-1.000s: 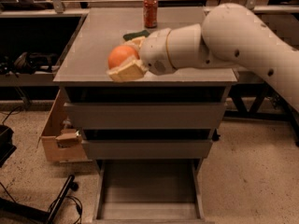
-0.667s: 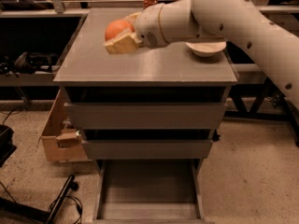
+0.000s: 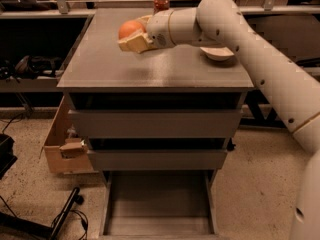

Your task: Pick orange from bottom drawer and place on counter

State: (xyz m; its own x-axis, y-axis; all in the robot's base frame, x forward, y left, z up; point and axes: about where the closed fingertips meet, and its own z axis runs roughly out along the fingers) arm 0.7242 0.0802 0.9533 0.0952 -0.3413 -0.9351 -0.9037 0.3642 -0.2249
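I hold the orange [image 3: 129,28] clenched in the hand [image 3: 134,40], poised above the desk [image 3: 150,70], its top lying straight below.

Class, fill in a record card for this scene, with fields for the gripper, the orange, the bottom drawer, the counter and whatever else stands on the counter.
gripper: over the rear left of the counter, fingers closed around the orange
orange: held in the gripper, well above the surface
bottom drawer: pulled out
counter: carries a soda can at its back edge and a white bowl on the right, partly behind the arm
task stage: orange not yet set down
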